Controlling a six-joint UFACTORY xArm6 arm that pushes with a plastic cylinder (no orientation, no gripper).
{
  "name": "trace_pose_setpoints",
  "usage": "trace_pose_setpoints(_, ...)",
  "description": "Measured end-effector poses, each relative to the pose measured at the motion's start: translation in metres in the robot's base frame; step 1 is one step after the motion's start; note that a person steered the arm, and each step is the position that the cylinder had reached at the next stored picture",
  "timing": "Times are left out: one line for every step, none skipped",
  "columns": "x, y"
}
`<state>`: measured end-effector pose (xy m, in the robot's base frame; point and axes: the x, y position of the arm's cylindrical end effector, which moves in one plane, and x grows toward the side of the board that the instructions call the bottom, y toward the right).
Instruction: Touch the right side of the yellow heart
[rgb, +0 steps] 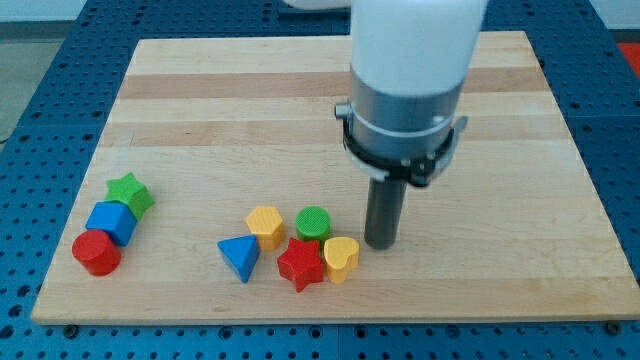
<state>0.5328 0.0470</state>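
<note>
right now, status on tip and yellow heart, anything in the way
My tip just right of the yellow heart, close, contact unclear. Red star against heart's left. Nothing between tip and heart.

Robotics lab bench, by the look of it. A pale wooden board (330, 110) of glued strips lies flat on a blue table surface (610, 330) patterned with a regular grid of small holes, the sort of perforated mounting plate used for fixing rigs. A white and grey robot arm (410, 70) comes down from the view's top. Small plastic blocks in primary colours sit on the board, simple test shapes rather than household goods. No domestic furniture, shop stock or office fittings visible; only bench, board and machine.
</note>
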Motion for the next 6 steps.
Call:
trace_pose_setpoints(-0.008,0.019)
trace_pose_setpoints(0.042,0.083)
trace_pose_setpoints(0.083,0.066)
trace_pose_setpoints(0.058,0.035)
trace_pose_setpoints(0.031,0.012)
trace_pose_setpoints(0.052,0.051)
